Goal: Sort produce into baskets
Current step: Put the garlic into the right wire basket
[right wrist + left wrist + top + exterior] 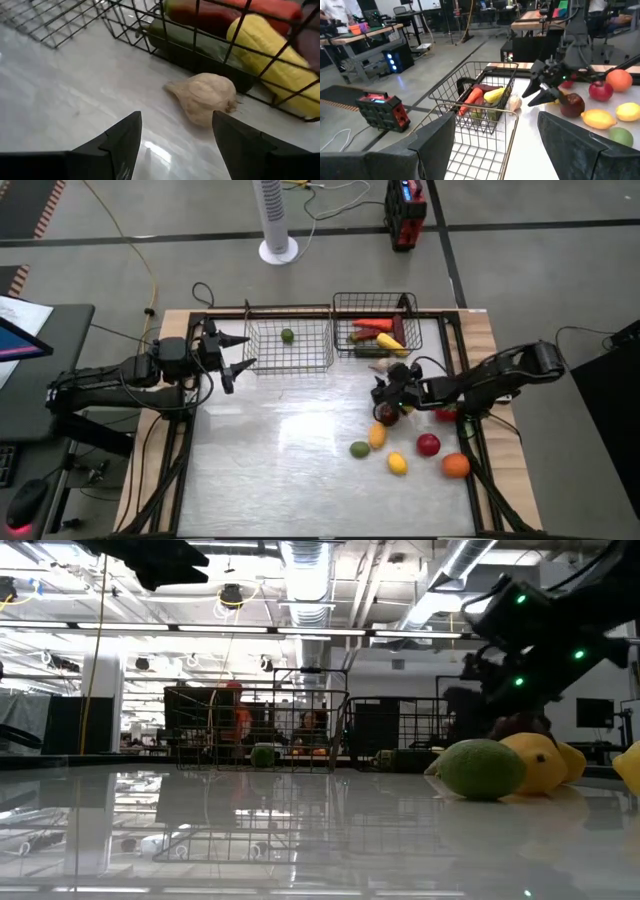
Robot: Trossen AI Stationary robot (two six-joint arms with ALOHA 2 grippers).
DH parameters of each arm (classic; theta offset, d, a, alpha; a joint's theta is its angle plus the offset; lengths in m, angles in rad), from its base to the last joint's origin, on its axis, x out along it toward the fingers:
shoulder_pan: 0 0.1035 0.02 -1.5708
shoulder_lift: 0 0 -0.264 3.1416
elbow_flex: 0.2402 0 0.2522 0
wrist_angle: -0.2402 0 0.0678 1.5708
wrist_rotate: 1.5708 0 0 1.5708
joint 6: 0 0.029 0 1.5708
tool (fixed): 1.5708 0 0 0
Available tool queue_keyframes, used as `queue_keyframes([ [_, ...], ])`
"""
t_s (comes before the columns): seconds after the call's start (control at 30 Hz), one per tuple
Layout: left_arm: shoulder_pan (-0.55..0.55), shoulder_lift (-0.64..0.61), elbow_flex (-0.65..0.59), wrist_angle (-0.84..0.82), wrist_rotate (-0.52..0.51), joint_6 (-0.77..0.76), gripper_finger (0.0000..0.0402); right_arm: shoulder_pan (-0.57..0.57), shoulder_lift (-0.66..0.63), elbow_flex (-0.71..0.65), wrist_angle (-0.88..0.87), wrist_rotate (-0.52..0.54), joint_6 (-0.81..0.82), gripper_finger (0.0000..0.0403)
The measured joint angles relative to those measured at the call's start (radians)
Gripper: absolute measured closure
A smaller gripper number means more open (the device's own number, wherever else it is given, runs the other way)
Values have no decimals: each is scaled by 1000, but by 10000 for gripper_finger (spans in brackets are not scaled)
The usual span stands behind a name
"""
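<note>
The right gripper [385, 388] hovers low over the table with its fingers [118, 141] spread apart and nothing between them, just in front of a pale garlic bulb [205, 96] that lies on the tabletop against the outside of the darker basket [377, 326]. A maroon round fruit [387, 414] sits right beside that gripper on the side away from the baskets.

Inside the darker basket lie long pieces: a red one [372, 325], an orange-red one [362, 337], a yellow one [390, 342] and a green one [190, 41] pressed along the near wire wall.

The lighter silver basket [289, 345] stands just beside it, holding a single small green round fruit [287, 335]. Whether the two baskets touch cannot be told.

More produce lies loose on the white table [270, 470] near the right arm: a green round piece [359, 449], an orange-yellow one [377, 436], a yellow lemon [397, 464], a red apple [428, 444], an orange [455, 466] and a small red piece [445, 415] partly hidden under the arm.

The left gripper [238, 352] waits at the silver basket's outer end, above its rim, its fingers [437, 145] wide open and empty.
</note>
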Motion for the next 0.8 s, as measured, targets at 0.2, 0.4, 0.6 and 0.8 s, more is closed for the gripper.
queue_keyframes([
  [0.2,0,0,0,-18,0,1,129,-46,125,0,88,42,83,134],
  [0.4,0,0,0,-20,0,7,129,-74,188,2,177,46,30,134],
  [0.6,0,0,0,-20,-1,6,129,-89,248,1,263,27,-110,156],
  [0.8,0,0,0,-20,-2,8,129,-89,304,1,404,19,-264,229],
])
